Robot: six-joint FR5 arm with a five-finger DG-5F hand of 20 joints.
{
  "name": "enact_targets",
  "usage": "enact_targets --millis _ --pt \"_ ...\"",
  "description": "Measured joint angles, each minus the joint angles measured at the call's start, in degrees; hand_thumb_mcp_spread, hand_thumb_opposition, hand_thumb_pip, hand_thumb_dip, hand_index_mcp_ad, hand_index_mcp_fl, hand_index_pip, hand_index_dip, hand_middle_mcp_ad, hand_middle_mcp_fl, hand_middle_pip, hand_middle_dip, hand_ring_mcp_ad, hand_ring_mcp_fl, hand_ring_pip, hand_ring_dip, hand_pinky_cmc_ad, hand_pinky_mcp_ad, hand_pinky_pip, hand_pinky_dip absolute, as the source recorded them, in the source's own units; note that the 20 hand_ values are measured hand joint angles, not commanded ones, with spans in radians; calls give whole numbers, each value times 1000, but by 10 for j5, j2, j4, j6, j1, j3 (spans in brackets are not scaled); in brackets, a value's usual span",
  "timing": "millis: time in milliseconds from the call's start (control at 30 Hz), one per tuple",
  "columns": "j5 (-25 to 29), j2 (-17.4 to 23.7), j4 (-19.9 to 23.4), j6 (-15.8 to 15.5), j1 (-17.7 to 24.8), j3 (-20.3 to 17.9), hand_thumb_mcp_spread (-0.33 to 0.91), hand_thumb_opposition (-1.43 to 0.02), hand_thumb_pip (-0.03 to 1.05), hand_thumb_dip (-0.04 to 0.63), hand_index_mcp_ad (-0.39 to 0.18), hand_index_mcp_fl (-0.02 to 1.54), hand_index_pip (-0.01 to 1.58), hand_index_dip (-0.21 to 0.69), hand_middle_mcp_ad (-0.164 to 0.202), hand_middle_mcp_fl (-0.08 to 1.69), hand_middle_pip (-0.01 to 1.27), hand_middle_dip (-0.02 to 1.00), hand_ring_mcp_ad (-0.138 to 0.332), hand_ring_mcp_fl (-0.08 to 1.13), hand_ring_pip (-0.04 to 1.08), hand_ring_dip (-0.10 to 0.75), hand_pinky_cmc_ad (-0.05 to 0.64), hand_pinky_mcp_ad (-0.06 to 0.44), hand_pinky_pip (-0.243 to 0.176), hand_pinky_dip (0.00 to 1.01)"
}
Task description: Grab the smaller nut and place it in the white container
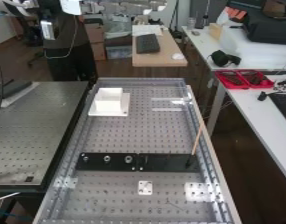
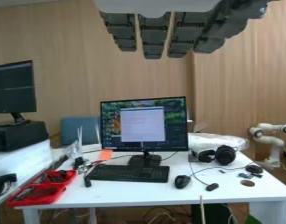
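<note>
At the top edge of the high view the hand point(image 1: 145, 5) is far above and behind the bench, away from nuts and container. In the wrist view the hand point(image 2: 153, 35) has straight fingers with nothing held. Three nut-like pieces lie in a row on the left half of the black plate point(image 1: 167, 163): a small one point(image 1: 86, 159) at the left end, a middle one point(image 1: 107, 159) and a larger one point(image 1: 128, 159). The square white container point(image 1: 109, 99) stands on a white base plate point(image 1: 123, 111) near the bench's far left corner.
A thin wooden stick point(image 1: 197, 140) leans up from the black plate's right end. Metal rails point(image 1: 205, 145) edge the perforated bench. A small white plate point(image 1: 145, 188) lies nearer. Red trays point(image 1: 243, 79) sit on the white desk at the right; the monitor point(image 2: 143, 125) stands on a desk.
</note>
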Motion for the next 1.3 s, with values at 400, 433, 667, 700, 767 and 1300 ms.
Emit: enact_targets --millis 400,433,667,700,767,1300 --pt "-39 28 72 5 -47 -95 246 -543 377 52 -61 7 52 140 26 2 87 113 73 9 58 37 182 162 -10 66" --pt "-44 29 79 5 -52 -102 258 -569 393 51 -68 23 51 140 30 10 105 127 96 7 54 37 201 176 -10 80" --pt "-81 28 108 1 -84 -140 257 -709 466 59 -70 113 77 213 26 38 124 175 124 3 68 52 279 246 -10 91" --pt "-87 27 113 1 -90 -146 264 -724 468 59 -73 126 79 216 26 37 124 175 122 3 66 51 278 250 -10 98" --pt "-99 25 122 -1 -102 -158 265 -738 473 59 -70 126 79 216 26 37 124 175 138 0 86 52 300 248 -10 103" --pt "-130 8 172 -12 -152 -200 274 -775 543 79 -70 190 84 218 30 56 122 188 140 0 87 66 318 262 -23 117"
